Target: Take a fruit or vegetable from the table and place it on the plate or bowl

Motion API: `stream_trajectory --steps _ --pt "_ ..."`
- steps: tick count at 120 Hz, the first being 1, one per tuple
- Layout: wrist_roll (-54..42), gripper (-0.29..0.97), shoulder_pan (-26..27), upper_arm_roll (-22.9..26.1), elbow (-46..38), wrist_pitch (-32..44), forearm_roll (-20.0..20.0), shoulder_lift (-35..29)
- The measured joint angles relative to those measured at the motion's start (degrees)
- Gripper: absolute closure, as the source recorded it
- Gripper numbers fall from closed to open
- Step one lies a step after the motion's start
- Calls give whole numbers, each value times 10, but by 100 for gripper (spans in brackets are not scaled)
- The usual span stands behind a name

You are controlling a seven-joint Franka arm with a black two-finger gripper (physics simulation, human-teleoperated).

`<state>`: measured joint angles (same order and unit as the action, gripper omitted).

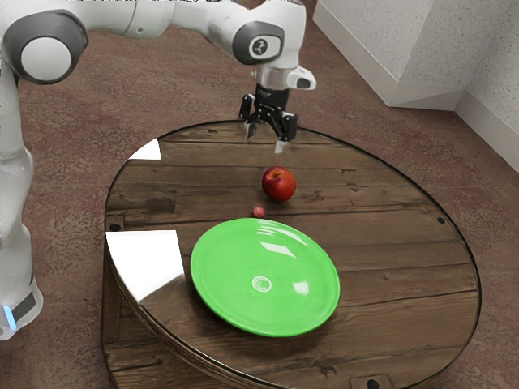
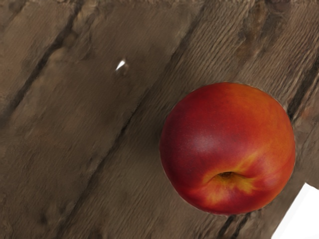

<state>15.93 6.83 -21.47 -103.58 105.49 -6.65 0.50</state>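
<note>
Room, exterior view: reddish-brown carpet lies under a round table (image 1: 389, 235) of dark wooden planks. A white wall (image 1: 422, 40) closes the far corner at the exterior view's right.
Arm: the white Franka arm (image 1: 162, 20) enters from the upper left. Its upper link runs almost level over the table's far side, and the wrist bends so the hand points straight down.
Gripper: the black gripper (image 1: 264, 139) hangs above the table's far edge, clear of the wood. Its fingers are spread apart with nothing between them.
Nectarine: the red nectarine (image 1: 279, 184) sits on the table on the camera's side of the gripper, apart from it and untouched.
Small red fruit: a tiny round fruit (image 1: 259, 211) lies between the nectarine and the plate, close to both. It is too small to name.
Plate: the green plate (image 1: 243, 308) lies flat on the table's near half.
White patches: two flat white shapes (image 1: 144, 261) sit at the table's edge on the exterior view's left.
Table, wrist view: the planks (image 2: 75, 149) run diagonally with dark grooves between them.
Nectarine, wrist view: seen from above, the nectarine (image 2: 228, 148) rests on the wood, red with orange-yellow around its stem dimple.
White corner: a white patch (image 2: 301, 216) pokes in just beside the nectarine.
Speck: a small white glint (image 2: 120, 64) sits on a plank, well apart from the fruit.
</note>
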Motion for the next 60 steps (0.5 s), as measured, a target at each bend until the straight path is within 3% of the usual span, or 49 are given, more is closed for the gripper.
stream_trajectory --steps 20,44,60 --pt "-73 0 -7 1 3 24 -19 18" --pt "-132 0 97 4 21 47 -48 75" --pt "-160 0 81 -2 25 57 -68 77"
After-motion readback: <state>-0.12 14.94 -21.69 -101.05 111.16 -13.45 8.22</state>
